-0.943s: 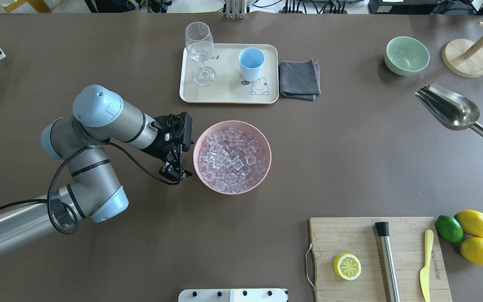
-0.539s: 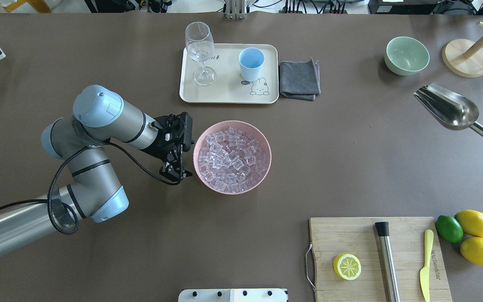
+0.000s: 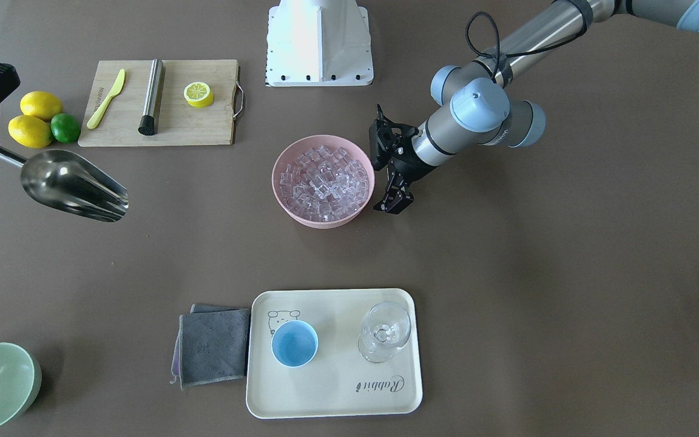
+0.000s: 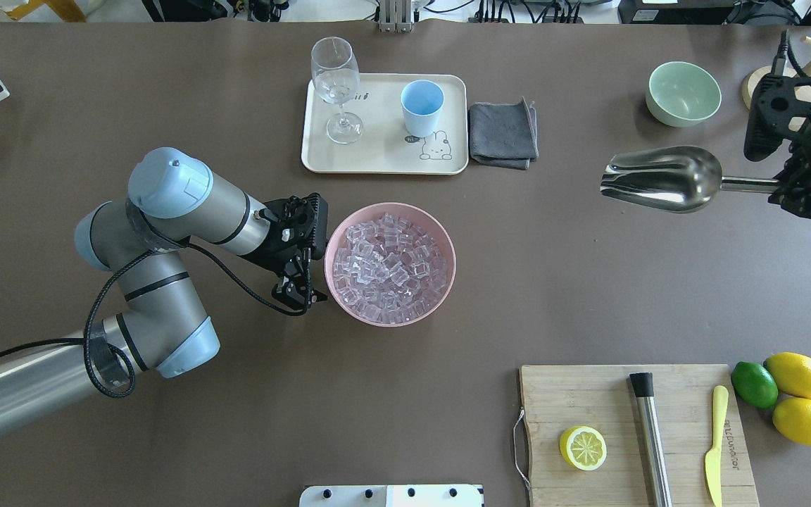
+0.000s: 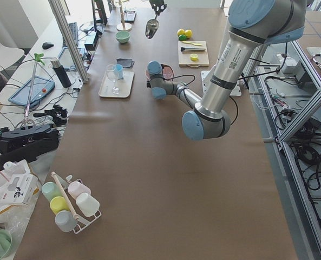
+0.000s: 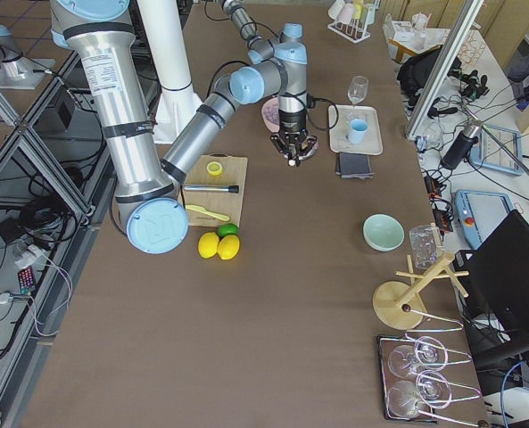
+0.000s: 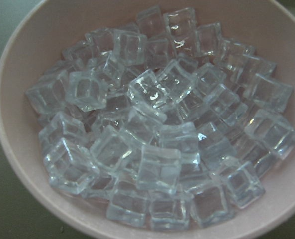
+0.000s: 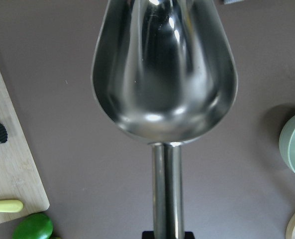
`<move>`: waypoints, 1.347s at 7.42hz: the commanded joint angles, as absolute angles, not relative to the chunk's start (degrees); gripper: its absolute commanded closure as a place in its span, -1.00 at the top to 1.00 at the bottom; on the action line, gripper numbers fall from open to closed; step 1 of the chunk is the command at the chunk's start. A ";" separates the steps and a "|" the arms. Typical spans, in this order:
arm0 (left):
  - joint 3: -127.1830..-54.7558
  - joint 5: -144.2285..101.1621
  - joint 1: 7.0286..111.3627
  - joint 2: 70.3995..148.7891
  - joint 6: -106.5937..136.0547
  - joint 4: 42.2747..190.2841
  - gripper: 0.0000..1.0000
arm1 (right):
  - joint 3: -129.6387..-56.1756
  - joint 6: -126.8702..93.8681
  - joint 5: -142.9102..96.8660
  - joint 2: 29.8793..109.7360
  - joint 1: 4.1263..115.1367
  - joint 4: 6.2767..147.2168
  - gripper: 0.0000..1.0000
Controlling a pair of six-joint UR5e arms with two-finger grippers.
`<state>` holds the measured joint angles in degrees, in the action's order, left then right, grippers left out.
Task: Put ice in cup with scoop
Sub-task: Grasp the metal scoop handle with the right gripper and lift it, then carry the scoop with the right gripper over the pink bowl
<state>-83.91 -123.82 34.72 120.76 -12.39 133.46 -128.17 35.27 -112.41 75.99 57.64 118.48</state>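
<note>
The ice (image 4: 390,260) fills a pink bowl (image 4: 391,205) at mid-table and also fills the left wrist view (image 7: 157,129). The light-blue cup (image 4: 422,105) stands upright and empty on a cream tray (image 4: 377,158) beyond the bowl. My right gripper (image 4: 800,193) is shut on the rod handle of the silver scoop (image 4: 662,179). It holds the scoop level in the air at the far right, trough empty (image 8: 162,74) and mouth toward the bowl. My left gripper (image 4: 300,296) is open and empty, low beside the bowl's left rim.
A stemmed glass (image 4: 336,77) shares the tray, with a grey cloth (image 4: 503,134) beside it. A pale green bowl (image 4: 683,91) and a wooden stand (image 4: 782,98) sit behind the scoop. A cutting board (image 4: 617,394) with a lemon half, a steel cylinder and a knife lies at the near right, with lemons (image 4: 800,398) beside it.
The right arm has come into view and swung the scoop leftward, turning it from a slant to level. The left arm has shifted slightly beside the bowl.
</note>
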 commanded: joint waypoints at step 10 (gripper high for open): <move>-83.94 -123.92 34.72 120.67 -12.39 133.42 0.99 | -113.92 25.14 -103.71 43.80 38.68 146.04 -1.00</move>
